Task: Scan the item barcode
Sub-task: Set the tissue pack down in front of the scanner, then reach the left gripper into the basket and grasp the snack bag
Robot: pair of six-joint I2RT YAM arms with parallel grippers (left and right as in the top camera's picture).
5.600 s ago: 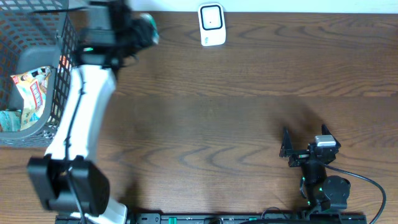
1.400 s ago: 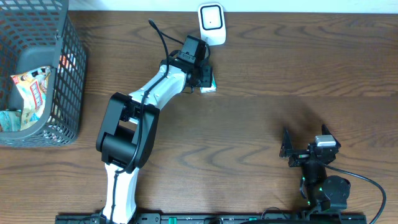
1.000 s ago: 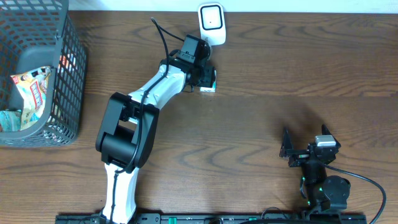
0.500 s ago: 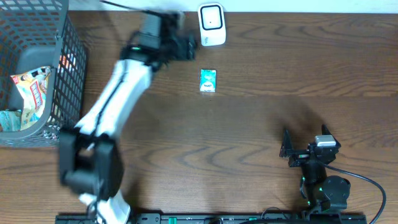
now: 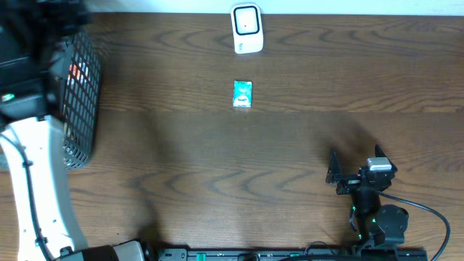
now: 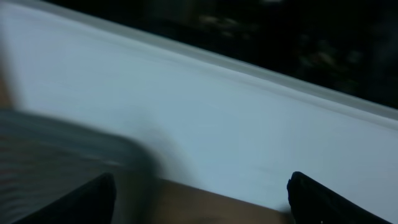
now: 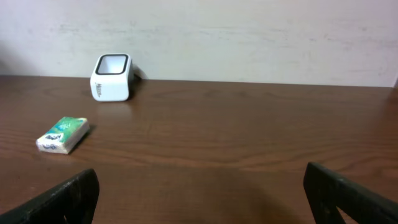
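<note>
Near the scanner [image 5: 246, 29], a green-white packet [image 5: 242, 94] lies flat; left gripper [image 6: 200, 198], right gripper [image 7: 200, 194] released.

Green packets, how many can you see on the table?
1. The green packet lies on the table, near the white scanner, not touching it. The arm covers most of the basket, so more may hide there.

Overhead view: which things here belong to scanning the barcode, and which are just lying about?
For the job:
- green packet, lying flat, not held
- white scanner, just beyond the packet, not touching it

Lying about:
- wire basket at the far left, possibly holding more items
- right gripper, open and holding nothing
</note>
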